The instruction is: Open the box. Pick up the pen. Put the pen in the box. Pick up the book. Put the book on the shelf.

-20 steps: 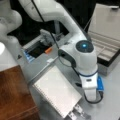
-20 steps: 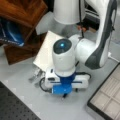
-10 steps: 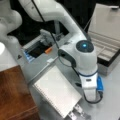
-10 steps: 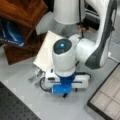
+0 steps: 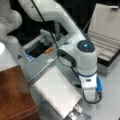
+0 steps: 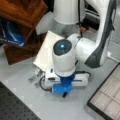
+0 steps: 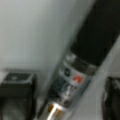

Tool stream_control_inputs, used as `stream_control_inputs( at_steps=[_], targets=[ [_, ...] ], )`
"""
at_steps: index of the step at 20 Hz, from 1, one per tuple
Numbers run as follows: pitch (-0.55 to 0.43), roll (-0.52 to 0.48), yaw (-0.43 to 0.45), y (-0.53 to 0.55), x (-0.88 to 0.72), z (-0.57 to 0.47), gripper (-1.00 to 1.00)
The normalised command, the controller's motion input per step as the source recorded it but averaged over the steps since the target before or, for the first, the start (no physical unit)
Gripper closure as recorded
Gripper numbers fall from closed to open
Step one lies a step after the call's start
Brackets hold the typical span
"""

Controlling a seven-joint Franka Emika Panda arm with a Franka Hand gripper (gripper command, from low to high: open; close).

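The box [image 5: 110, 53] stands open at a front view's right, its lid [image 5: 107, 20] raised; its pale compartments [image 6: 107, 97] also show in a front view. The white spiral-bound book [image 5: 57, 91] lies flat on the grey table beside the brown shelf [image 5: 13, 95]. My gripper [image 5: 87, 88] is low at the book's near corner, which also shows in a front view [image 6: 35, 76]. In the wrist view the black pen [image 7: 85, 50], silvery at its lower end, runs diagonally between my two spread fingers [image 7: 17, 95]. I cannot tell whether they touch it.
A silver metal stand [image 5: 37, 48] with a dark opening sits behind the book. The shelf [image 6: 22, 15] holds a blue item [image 6: 10, 35] underneath. A black perforated mat [image 6: 12, 107] covers a front view's bottom left. My arm [image 6: 63, 57] hides much of the book.
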Motion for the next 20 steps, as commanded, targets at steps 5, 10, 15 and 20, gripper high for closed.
stream_control_inputs(
  at_steps=[5,10,15,20],
  targets=[
    [0.086,-0.154,0.011,0.16,-0.26,-0.08,1.00],
    [0.077,-0.136,-0.009,0.19,-0.28,-0.04,1.00],
    [0.083,-0.138,-0.067,0.22,-0.30,0.14,1.00],
    [0.081,-0.118,-0.190,0.11,-0.18,0.38,1.00]
  ],
)
